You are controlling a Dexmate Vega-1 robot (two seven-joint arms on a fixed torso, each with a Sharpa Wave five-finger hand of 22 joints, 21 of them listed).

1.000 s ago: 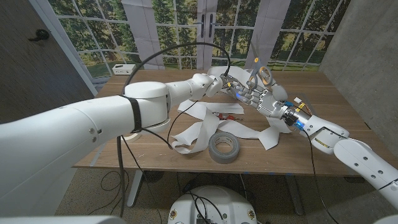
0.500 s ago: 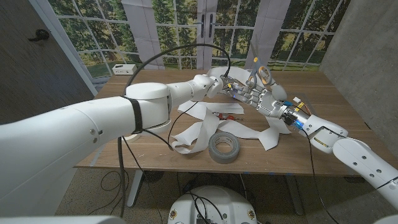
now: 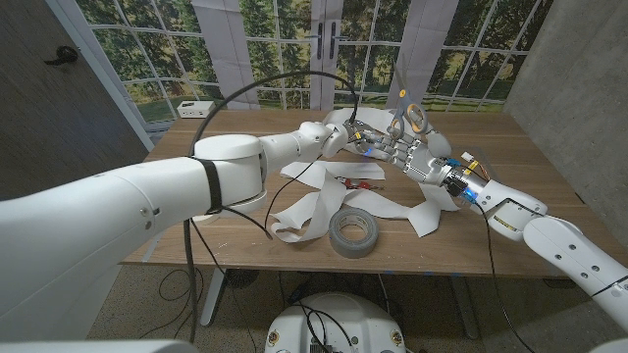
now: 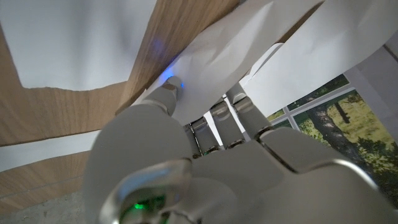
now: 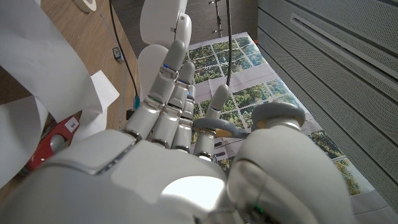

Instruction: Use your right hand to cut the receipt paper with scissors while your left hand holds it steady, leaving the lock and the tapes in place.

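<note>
A long white receipt paper [image 3: 316,203] curls across the middle of the table. My left hand [image 3: 337,135] holds a stretch of it close to the table top, and the left wrist view shows the fingers [image 4: 239,115] closed on the paper [image 4: 230,56]. Close beside it, my right hand [image 3: 404,152] grips the scissors [image 3: 409,117], with the orange and grey handles in its fingers and the blades pointing up. The scissors handle [image 5: 216,128] lies across my right hand's fingers. A red lock [image 3: 350,182] lies under the paper loops.
A grey tape roll [image 3: 353,232] sits near the front edge. Another tape roll [image 3: 209,211] shows partly behind my left arm. A white box [image 3: 194,108] stands at the far left corner. A black cable [image 3: 285,83] arcs over the table.
My left arm and hand have shifted slightly to the left with the paper. The right hand with the scissors has hardly moved.
</note>
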